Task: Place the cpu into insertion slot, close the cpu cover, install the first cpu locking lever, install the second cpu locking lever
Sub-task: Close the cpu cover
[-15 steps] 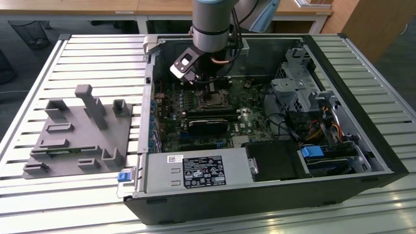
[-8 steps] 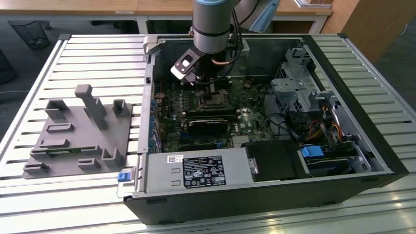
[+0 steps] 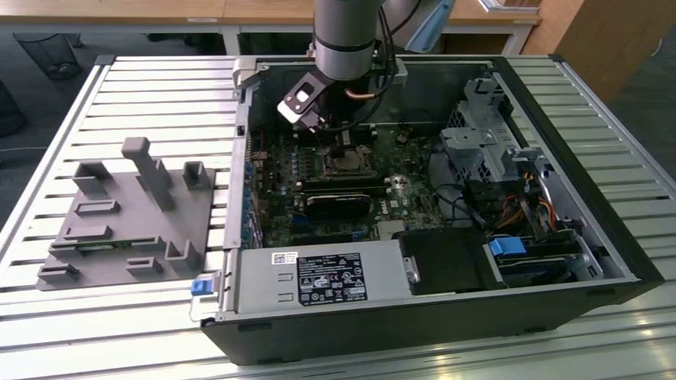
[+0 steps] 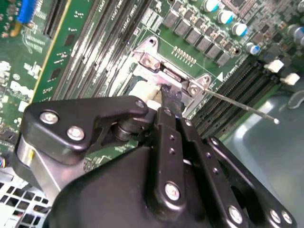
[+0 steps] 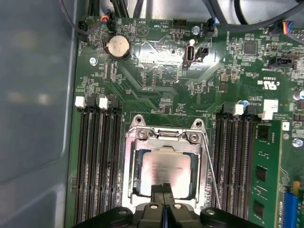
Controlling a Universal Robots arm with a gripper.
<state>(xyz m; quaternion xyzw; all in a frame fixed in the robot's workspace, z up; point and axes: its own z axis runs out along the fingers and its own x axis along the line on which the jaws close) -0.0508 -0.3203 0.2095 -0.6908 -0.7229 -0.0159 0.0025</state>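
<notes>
cpu (image 5: pixel 164 165) flat under closed cover (image 5: pixel 131 166). Lever (image 5: pixel 210 171) sticks out at an angle from cover's edge, across memory slots (image 5: pixel 97 166). Gripper (image 5: pixel 163 189) jaws pressed together at cover's edge.

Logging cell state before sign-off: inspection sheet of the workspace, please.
Surface: slatted metal table, open computer case on it.
Job's things: cpu sits in insertion slot; cpu cover seems down around it; one lever looks unlatched.
Clutter: grey fixture block beside case.
Grippers: gripper shut, tips over cpu.
Cables: wire bundle inside case.
Surroundings: wooden desks behind.
</notes>
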